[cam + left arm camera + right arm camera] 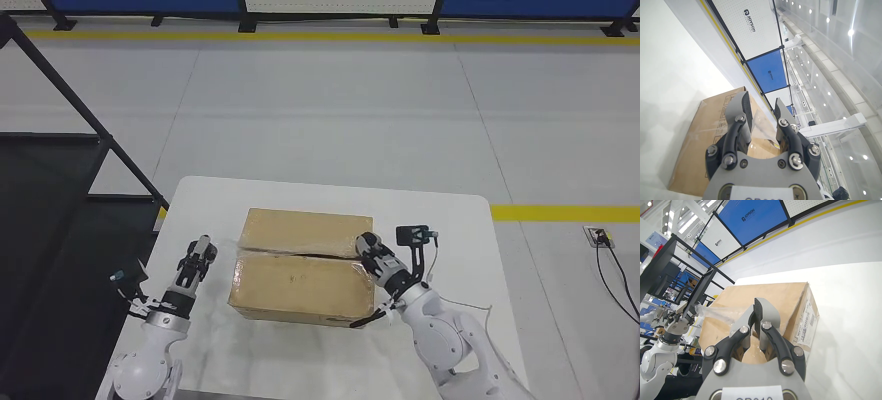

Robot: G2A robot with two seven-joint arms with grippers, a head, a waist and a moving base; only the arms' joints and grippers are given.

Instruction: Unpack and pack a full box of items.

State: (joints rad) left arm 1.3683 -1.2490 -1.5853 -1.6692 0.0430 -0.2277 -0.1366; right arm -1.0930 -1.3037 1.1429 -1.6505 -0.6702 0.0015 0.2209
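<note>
- 1 cardboard box [300, 285] [696, 136] [776, 292], 1 white table [440, 230] [848, 294], 2 end effectors, 1 loose strip of clear tape [715, 311] [761, 121].
- Box position: about mid-table, a bit closer to the left edge than the right. Long sides run parallel to the far edge, and it sits flat.
- Box look: plain brown, rectangular, 2 top flaps down, meeting in a seam along its length. The cardboard edge at the right end of the top is ragged and torn.
- 1 white label [806, 321] with barcodes on the box's right end face. The left end face has a column of small printed panels.
- Tape: crinkled and see-through, lifted off the box top along the seam. Its free end sits at the left end effector's fingertips. Cannot tell whether it touches them.
- Left end effector [203, 250] [761, 96] [687, 311]: beside the box's left end, off the box, toward the table's left edge. Fingers apart with a clear gap between the ribbed pads [746, 108].
- Right end effector [366, 245] [757, 300]: over the right end of the box, at the seam. Fingers pressed together. Cannot tell if any tape is pinched between them.
- Black metal rack [60, 200] stands past the table's left edge.
</note>
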